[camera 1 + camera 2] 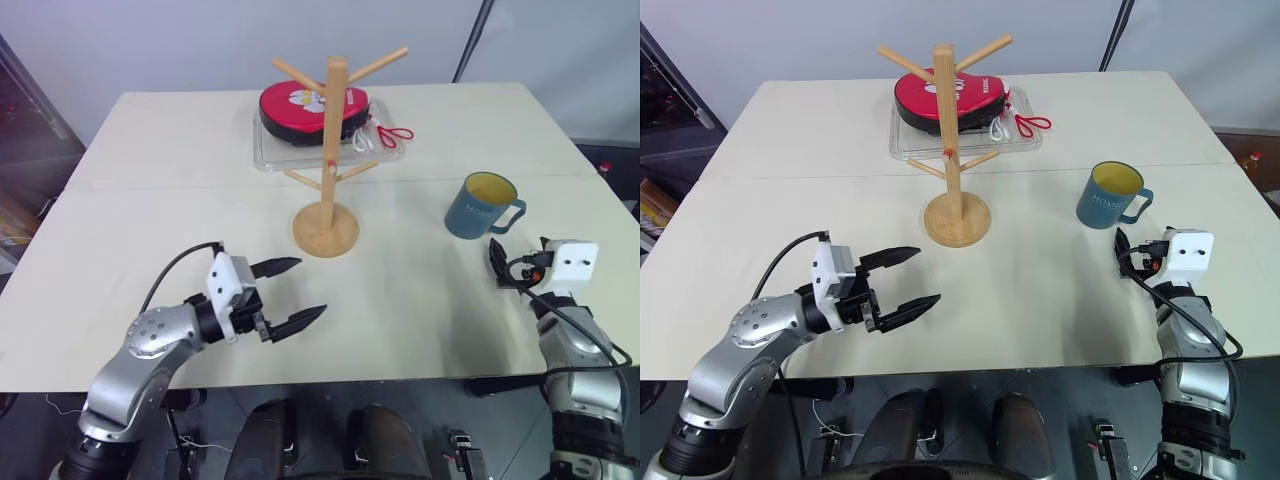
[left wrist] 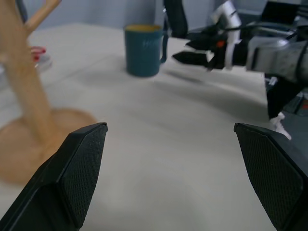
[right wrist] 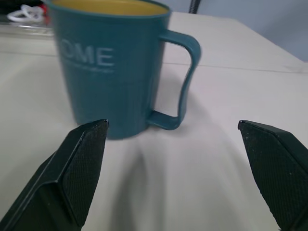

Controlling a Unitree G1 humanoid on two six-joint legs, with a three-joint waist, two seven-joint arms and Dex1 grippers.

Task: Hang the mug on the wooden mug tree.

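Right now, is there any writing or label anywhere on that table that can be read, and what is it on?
"HOME": pale capital letters on the side of the mug; the right wrist view cuts off the first letter, so it reads "OME" there.
A smaller pale line under that word is too blurred to read.
The red pouch in the clear tray carries a picture; any words on it are too small to read.

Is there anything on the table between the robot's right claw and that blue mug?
No. The right wrist view shows bare table between the open right gripper and the mug, which stands upright just ahead of it.
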